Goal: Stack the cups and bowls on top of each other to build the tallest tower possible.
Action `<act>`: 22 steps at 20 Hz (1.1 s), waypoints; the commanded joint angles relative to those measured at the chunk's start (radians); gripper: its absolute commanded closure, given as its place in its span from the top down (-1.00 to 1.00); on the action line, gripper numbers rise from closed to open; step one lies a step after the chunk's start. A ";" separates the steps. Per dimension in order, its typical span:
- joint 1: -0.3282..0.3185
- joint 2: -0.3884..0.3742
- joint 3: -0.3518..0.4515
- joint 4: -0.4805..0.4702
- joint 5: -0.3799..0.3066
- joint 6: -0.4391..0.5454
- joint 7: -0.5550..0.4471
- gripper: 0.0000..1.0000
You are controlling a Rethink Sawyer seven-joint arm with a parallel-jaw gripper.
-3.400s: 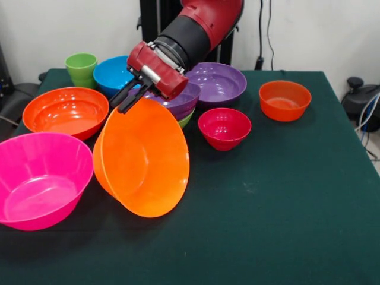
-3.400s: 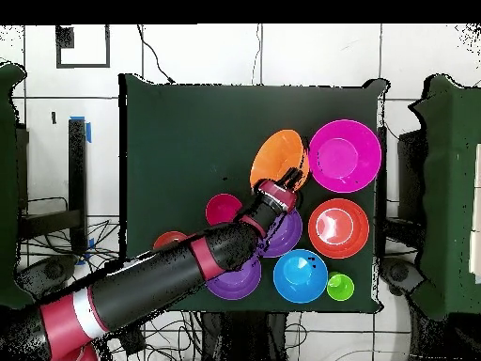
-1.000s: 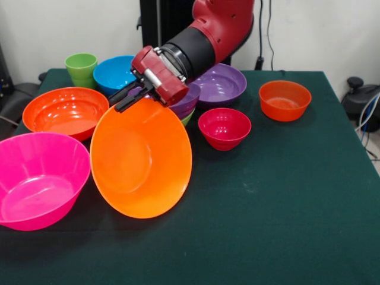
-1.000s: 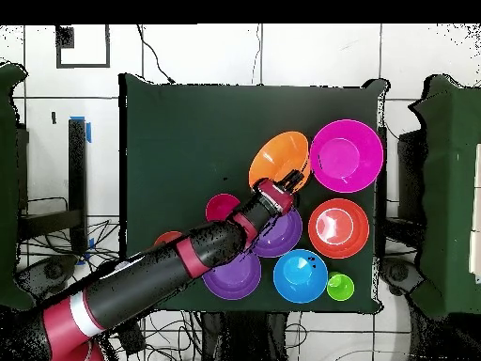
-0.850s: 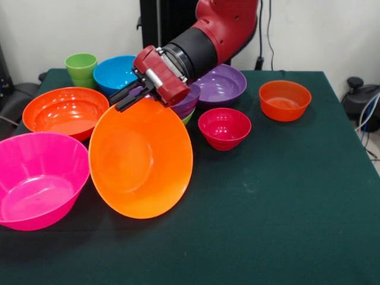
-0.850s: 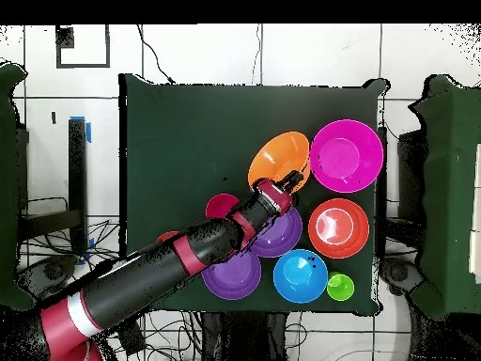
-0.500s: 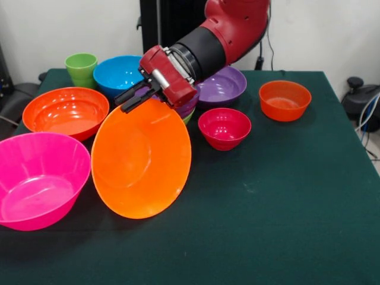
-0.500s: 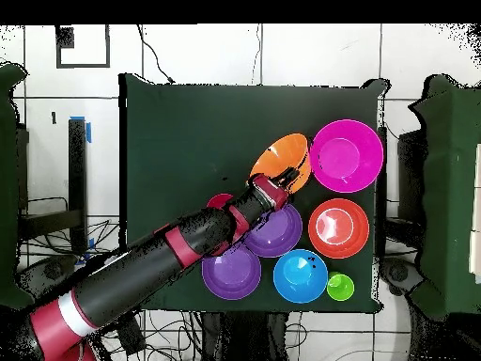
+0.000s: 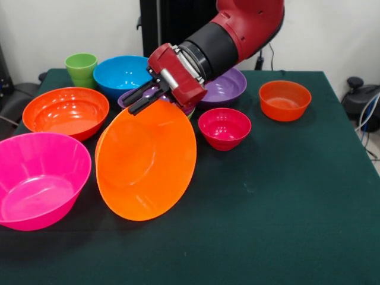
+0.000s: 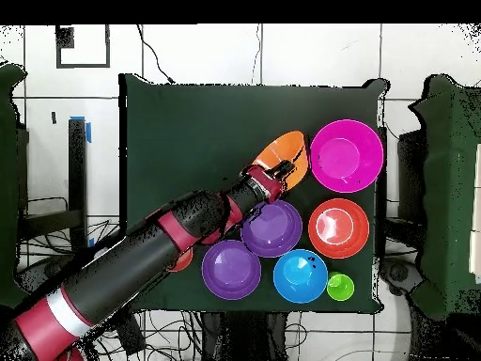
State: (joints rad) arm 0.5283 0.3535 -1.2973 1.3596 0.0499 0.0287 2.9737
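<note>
The end effector (image 9: pixel 142 100) grips the upper rim of the large orange bowl (image 9: pixel 146 160), its dark fingers clamped on the edge. The bowl stands tilted almost on its side, with its opening turned toward the camera in the front view and its lower rim resting on the worktop (image 9: pixel 285 202). So the bowl hangs below the end effector and slightly toward the worktop's middle. Its widest span runs steeply up and down, not flat.

The tower (image 9: pixel 178 104), a purple bowl nested in a lime-green one, sits directly behind the tipped bowl and under the wrist. In the overhead view the purple top of the tower (image 10: pixel 271 227) lies just beside the end effector (image 10: pixel 282 173), on the robot's side of it. The likely move is a short swing sideways toward the small magenta bowl, keeping the orange bowl tipped on the way.

Room is tight. The large pink bowl (image 9: pixel 40 178) sits just beside the orange bowl on one side, and the small magenta bowl (image 9: pixel 224 127) is near on the other. The red-orange bowl (image 9: pixel 65 111), blue bowl (image 9: pixel 122 74) and second purple bowl (image 9: pixel 221 85) ring the tower. The lime-green cup (image 9: pixel 81 68) stands in the far corner. The small orange bowl (image 9: pixel 284 100) sits well apart. The near half of the green cloth is open.
</note>
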 commanded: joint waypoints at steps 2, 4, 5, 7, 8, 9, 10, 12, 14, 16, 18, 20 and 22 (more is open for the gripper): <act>-0.037 -0.077 0.207 -0.230 -0.102 0.211 -0.214 -1.00; -0.039 -0.065 0.203 -0.255 -0.110 0.239 -0.202 -1.00; -0.039 -0.054 0.200 -0.267 -0.111 0.253 -0.190 -1.00; -0.041 -0.032 0.192 -0.295 -0.110 0.289 -0.174 -1.00; -0.043 -0.021 0.191 -0.313 -0.108 0.314 -0.168 -1.00; -0.043 -0.014 0.191 -0.324 -0.109 0.328 -0.163 -1.00; -0.047 -0.011 0.197 -0.339 -0.107 0.351 -0.164 -1.00; -0.054 -0.005 0.208 -0.376 -0.101 0.412 -0.176 -1.00; -0.058 -0.005 0.221 -0.396 -0.098 0.450 -0.183 -1.00; -0.069 -0.005 0.238 -0.427 -0.093 0.495 -0.194 -1.00; -0.078 -0.003 0.249 -0.454 -0.094 0.524 -0.204 -1.00; -0.088 0.007 0.259 -0.487 -0.092 0.558 -0.211 -1.00; -0.098 0.021 0.273 -0.523 -0.088 0.594 -0.214 -1.00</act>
State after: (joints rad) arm 0.4747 0.3112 -1.2527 1.0367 -0.0281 0.5192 2.9737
